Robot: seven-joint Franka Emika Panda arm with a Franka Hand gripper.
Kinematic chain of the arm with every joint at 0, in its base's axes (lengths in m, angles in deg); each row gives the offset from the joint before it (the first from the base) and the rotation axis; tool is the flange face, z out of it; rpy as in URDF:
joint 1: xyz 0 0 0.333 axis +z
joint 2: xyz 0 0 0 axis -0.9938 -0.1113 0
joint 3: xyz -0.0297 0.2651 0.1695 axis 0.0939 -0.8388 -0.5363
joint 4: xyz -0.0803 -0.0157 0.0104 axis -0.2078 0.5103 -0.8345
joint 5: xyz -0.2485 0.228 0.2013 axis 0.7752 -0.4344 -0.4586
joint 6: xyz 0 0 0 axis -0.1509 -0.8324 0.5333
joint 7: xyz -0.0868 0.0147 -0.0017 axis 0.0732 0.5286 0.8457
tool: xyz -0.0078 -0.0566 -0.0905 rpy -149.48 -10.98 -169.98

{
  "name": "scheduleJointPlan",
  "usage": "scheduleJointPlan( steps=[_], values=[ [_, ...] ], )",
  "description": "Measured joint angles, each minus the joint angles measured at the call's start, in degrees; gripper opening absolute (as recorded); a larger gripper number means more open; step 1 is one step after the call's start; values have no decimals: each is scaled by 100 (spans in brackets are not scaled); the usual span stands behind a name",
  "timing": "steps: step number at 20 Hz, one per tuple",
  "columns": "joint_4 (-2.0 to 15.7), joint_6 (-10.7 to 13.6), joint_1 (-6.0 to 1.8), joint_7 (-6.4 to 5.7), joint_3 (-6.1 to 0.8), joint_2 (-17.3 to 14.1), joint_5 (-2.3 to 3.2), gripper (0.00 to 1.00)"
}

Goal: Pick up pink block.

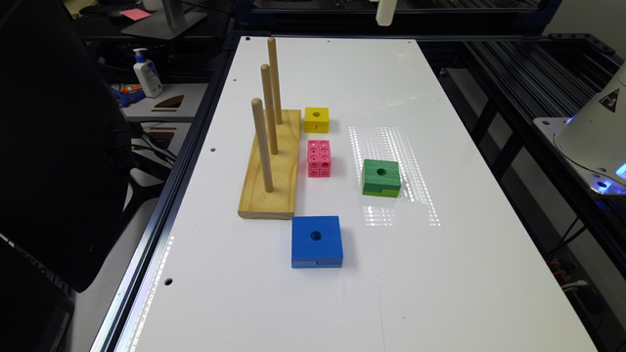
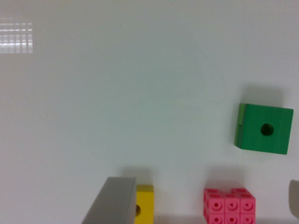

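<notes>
The pink block (image 1: 319, 158), made of joined little cubes with round holes, lies on the white table (image 1: 342, 303) beside the wooden peg base, between the yellow and blue blocks. In the wrist view the pink block (image 2: 229, 205) sits far below the camera, partly cut off by the frame edge. My gripper (image 1: 385, 12) hangs high over the table's far end, well away from the block. In the wrist view my gripper (image 2: 207, 183) is open, its grey fingers (image 2: 112, 200) spread wide with nothing between them.
A wooden base (image 1: 274, 166) with three upright pegs stands at the exterior view's left of the pink block. A yellow block (image 1: 316, 120) lies beyond it, a green block (image 1: 381, 177) to the exterior view's right, a blue block (image 1: 316, 241) nearer.
</notes>
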Motion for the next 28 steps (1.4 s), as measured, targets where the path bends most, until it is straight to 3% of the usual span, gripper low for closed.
scheduleJointPlan(
  steps=[2, 3, 6, 9, 17, 23, 28],
  values=[
    [106, 0, 0, -80, -88, -111, -10, 100],
    [199, 0, 0, -166, -190, -206, -26, 100],
    [288, 0, 2, -338, -371, -294, -41, 100],
    [307, 0, -1, -424, -461, -306, -41, 100],
    [303, -7, -3, -440, -485, -377, -42, 100],
    [272, -434, -3, -440, -486, -872, -42, 100],
    [269, -531, -3, -440, -487, -1000, -42, 100]
  ],
)
